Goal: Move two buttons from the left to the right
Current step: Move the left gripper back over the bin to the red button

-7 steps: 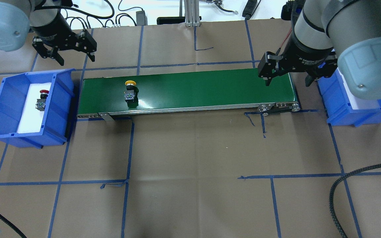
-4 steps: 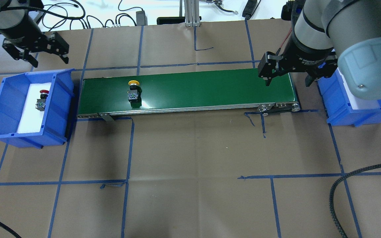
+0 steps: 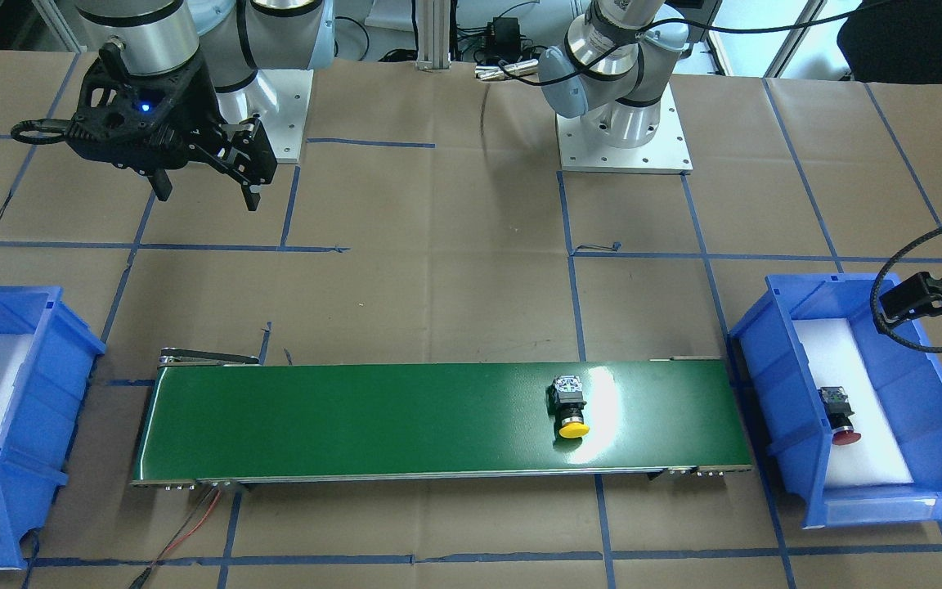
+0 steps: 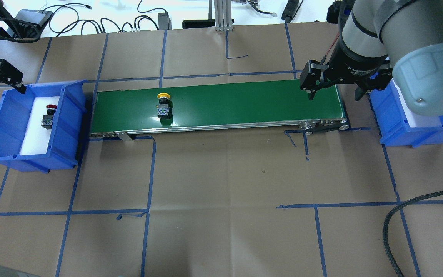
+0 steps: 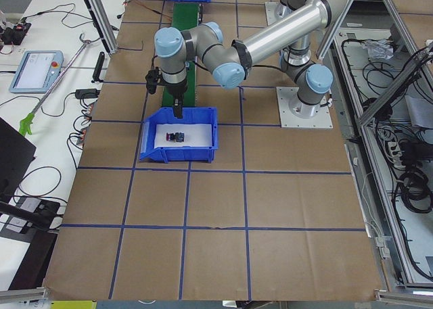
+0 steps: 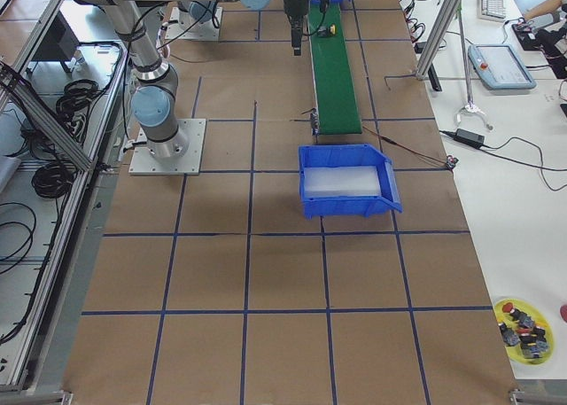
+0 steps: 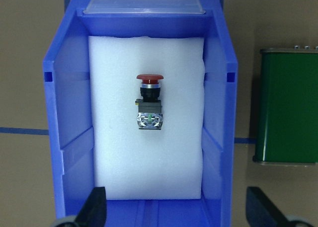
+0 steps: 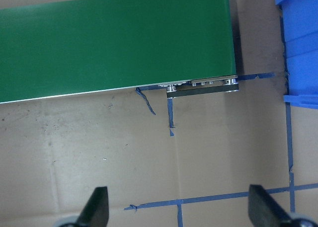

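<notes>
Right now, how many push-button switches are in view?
2 clear: yellow-capped switch on the green conveyor belt, red-capped switch in the blue plastic bin. The yellow dish's contents are too small to tell.

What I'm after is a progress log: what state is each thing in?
yellow button: lying on its side on the belt, ungripped.
red button: lying on foam in the left bin.
left tool: open, empty, above the left bin.
right tool: open, empty, by the belt's right end.
right bin: no button inside.
</notes>
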Action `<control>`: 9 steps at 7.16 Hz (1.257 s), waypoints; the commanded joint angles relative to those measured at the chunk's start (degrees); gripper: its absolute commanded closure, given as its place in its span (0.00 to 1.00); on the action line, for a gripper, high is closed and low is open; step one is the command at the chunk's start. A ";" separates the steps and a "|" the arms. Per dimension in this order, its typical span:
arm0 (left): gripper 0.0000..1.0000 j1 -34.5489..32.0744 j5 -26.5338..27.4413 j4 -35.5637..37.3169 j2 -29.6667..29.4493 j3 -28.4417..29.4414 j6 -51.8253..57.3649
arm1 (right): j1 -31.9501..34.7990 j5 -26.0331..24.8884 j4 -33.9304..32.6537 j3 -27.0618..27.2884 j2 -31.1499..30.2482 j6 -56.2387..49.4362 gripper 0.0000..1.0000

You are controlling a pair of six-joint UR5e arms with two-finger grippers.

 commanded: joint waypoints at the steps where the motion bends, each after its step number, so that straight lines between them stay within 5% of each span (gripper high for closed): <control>1: 0.01 0.52 -0.11 3.92 -0.95 -3.42 1.50 | -0.06 0.00 0.11 0.09 0.04 0.01 0.00; 9: 0.01 0.00 -0.64 26.70 -13.33 -10.73 1.15 | -0.06 0.00 0.20 0.09 0.04 0.02 0.00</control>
